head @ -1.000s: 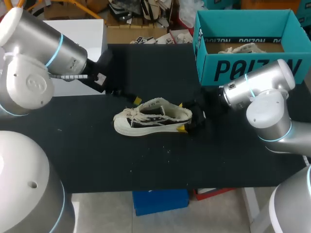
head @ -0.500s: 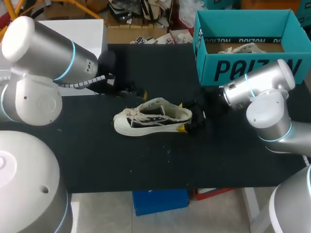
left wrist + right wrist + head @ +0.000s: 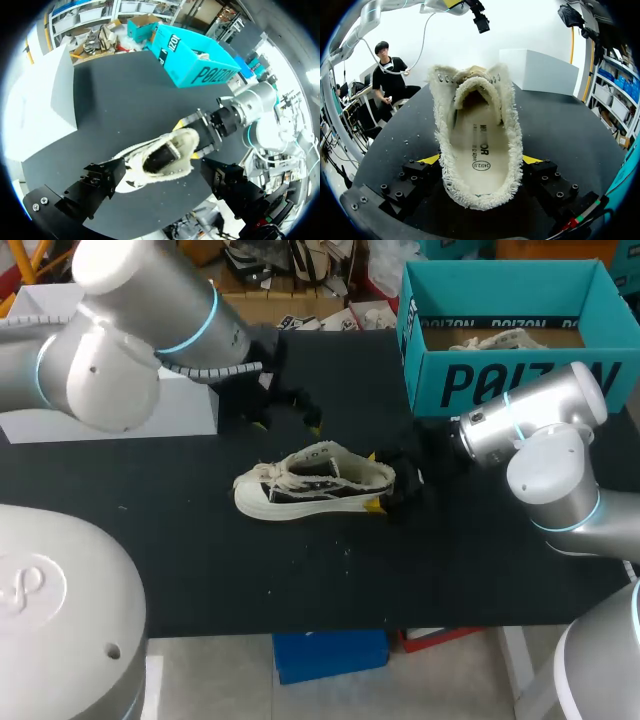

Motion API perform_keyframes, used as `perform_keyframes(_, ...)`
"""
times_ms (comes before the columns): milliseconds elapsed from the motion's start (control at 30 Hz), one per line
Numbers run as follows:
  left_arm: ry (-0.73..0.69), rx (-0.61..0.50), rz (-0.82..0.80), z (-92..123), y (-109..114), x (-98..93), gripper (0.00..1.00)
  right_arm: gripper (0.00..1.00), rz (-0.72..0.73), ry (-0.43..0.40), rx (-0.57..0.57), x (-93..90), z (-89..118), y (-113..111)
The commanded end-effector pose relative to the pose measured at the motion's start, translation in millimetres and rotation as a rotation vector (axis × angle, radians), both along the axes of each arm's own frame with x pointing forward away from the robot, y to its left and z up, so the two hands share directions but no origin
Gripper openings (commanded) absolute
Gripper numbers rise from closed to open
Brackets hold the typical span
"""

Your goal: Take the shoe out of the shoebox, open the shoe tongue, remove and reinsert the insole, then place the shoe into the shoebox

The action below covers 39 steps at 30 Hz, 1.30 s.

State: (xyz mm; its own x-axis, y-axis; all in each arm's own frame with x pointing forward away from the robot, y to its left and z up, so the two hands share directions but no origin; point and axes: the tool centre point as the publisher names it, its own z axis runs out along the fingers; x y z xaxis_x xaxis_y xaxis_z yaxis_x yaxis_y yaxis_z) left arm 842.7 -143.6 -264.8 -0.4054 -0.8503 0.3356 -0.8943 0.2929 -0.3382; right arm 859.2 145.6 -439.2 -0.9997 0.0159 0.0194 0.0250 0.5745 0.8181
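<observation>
- Black canvas low-top shoe (image 3: 310,485) with white sole and frayed cream edges sits on its sole mid black counter (image 3: 300,580), toe left, heel right.
- Shoe is out of the box, well apart from it.
- Right claw (image 3: 373,480) is at the shoe's heel, one yellow tip on the near side and one on the far side, both touching: closed on the heel.
- Right wrist view looks into the shoe mouth from the heel: cream insole (image 3: 480,150) lies flat inside, and the frayed cream tongue (image 3: 475,90) is at the toe end of the opening.
- Left claw (image 3: 288,418) hangs above the counter just far of the shoe's middle, fingers spread wide, holding nothing and not touching the shoe.
- Left wrist view looks down on the shoe opening between its spread fingers.
- Teal cardboard shoebox (image 3: 500,380) stands open at the far right of the counter, with a cream frayed item (image 3: 500,338) inside it.
- White rectangular box (image 3: 35,105) stands at the far left of the counter, partly behind the left arm.
</observation>
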Motion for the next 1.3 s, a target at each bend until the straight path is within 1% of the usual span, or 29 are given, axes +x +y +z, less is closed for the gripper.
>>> perform_keyframes(33, 0.077, 0.389, 0.116, 6, -12, 14.9, 1.0, 0.0, -0.001, 0.001, -0.001, 1.8, -3, 2)
perform_keyframes(367, 0.077, 0.389, 0.116, 6, -12, 14.9, 1.0, 0.0, -0.001, 0.001, -0.001, 1.8, -3, 2)
perform_keyframes(433, 0.097, 0.476, 0.146, 8, -18, 16.9, 1.0, 0.0, -0.001, 0.001, -0.001, 1.8, -3, 2)
perform_keyframes(500, 0.122, 0.504, 0.157, 12, -24, 18.9, 1.0, 0.0, -0.001, 0.001, -0.001, 1.8, -3, 2)
perform_keyframes(533, 0.134, 0.541, 0.187, 12, -27, 20.1, 1.0, 0.0, -0.001, 0.001, -0.001, 1.8, -3, 2)
perform_keyframes(600, 0.155, 0.552, 0.199, 12, -32, 20.5, 1.0, 0.0, -0.001, 0.001, -0.001, 1.8, -3, 2)
perform_keyframes(767, 0.214, 0.646, 0.271, -5, -40, 18.5, 1.0, 0.0, -0.001, 0.001, -0.001, 1.8, -3, 2)
perform_keyframes(833, 0.215, 0.702, 0.303, -14, -42, 17.1, 1.0, 0.0, -0.001, 0.001, -0.001, 1.8, -3, 2)
perform_keyframes(900, 0.229, 0.727, 0.308, -20, -44, 15.2, 1.0, 0.0, -0.001, 0.001, -0.001, 1.8, -3, 2)
perform_keyframes(1100, 0.213, 0.808, 0.303, -38, -50, 9.3, 1.0, 0.0, -0.001, 0.001, -0.001, 1.8, -3, 2)
perform_keyframes(1300, 0.228, 0.887, 0.311, -52, -49, 5.7, 1.0, 0.0, -0.001, 0.001, -0.001, 1.8, -3, 2)
